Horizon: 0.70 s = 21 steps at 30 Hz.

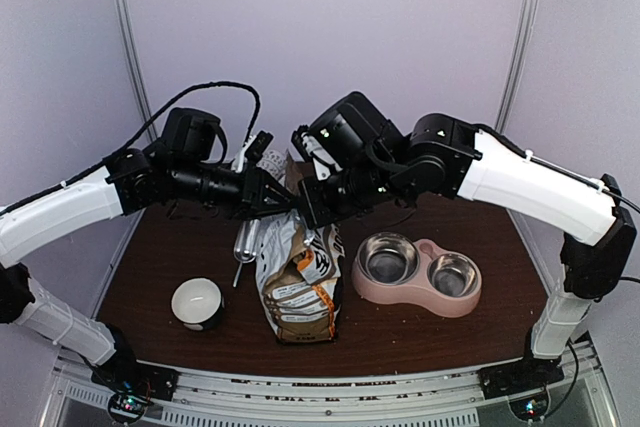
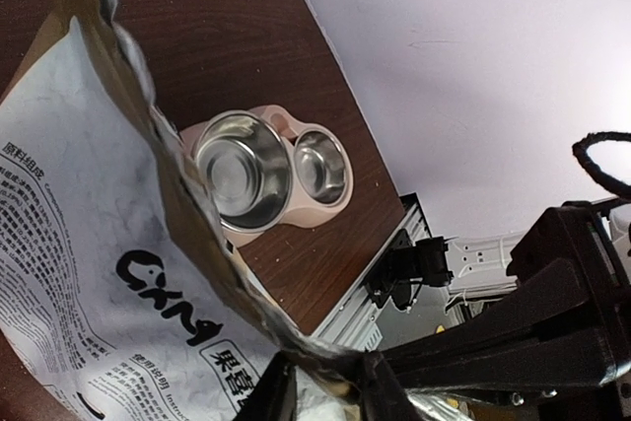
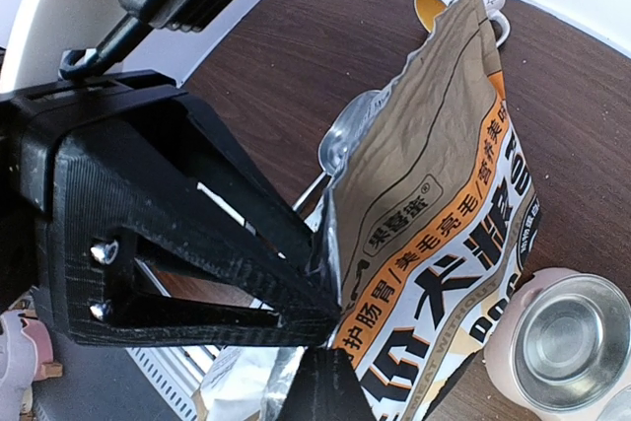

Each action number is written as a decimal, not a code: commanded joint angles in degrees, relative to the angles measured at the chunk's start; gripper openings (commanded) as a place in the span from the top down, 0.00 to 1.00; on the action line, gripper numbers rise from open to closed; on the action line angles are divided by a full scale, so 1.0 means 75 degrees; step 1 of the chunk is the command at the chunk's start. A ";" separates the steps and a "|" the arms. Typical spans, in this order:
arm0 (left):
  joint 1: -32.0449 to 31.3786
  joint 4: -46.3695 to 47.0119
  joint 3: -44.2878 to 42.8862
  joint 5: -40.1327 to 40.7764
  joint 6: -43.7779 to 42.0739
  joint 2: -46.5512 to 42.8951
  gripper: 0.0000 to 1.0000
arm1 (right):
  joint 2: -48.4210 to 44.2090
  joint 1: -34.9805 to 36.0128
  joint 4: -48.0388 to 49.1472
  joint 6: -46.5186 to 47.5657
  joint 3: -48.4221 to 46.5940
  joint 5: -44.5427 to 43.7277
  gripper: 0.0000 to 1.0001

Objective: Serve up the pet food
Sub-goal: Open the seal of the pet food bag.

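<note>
Pet food is not visible anywhere: both steel cups of the pink double bowl (image 1: 410, 299) are bare, so I judge the kibble is inside the printed bag (image 1: 298, 272). The bag is on the bench (image 1: 400, 332), between a metal scoop (image 1: 245, 244) and the bowl. The fingers of the left gripper (image 1: 284, 202) are closing, and those of the right gripper (image 1: 306, 211) are closed, on the bag's top edge, very near one another (one on each side of the mouth, it seems). The step in hand looks like opening the bag. The next move calls for drawing the two edges apart gently, without tipping the bag over.
</note>
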<state>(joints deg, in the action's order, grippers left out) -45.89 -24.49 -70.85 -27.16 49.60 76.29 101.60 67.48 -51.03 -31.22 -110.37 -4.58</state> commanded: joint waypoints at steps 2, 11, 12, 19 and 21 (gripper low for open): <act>-0.0232 0.0079 0.0091 -0.0286 -0.0139 -0.0051 0.84 | 0.0030 0.0027 0.0203 0.0040 -0.0120 -0.0081 1.00; -0.0250 0.0090 0.0198 -0.0140 -0.0132 -0.0296 1.00 | 0.0243 0.0035 -0.0371 -0.0120 -0.0450 -0.0710 1.00; -0.0244 0.0090 0.0209 -0.0089 -0.0133 -0.0339 1.00 | 0.0240 0.0030 -0.0438 -0.0141 -0.0465 -0.0795 1.00; -0.0234 0.0090 0.0265 0.0177 -0.0133 -0.0598 1.00 | 0.0472 -0.0007 -0.1310 -0.0353 -0.0782 -0.1600 1.00; -0.0235 0.0090 0.0290 0.0211 -0.0130 -0.0670 1.00 | 0.0474 -0.0059 -0.1423 -0.0469 -0.0735 -0.1682 1.00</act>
<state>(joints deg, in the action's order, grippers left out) -47.07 -23.97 -69.32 -25.19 49.58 74.41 104.60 68.45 -55.61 -32.86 -114.89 -9.30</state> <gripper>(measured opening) 0.035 0.007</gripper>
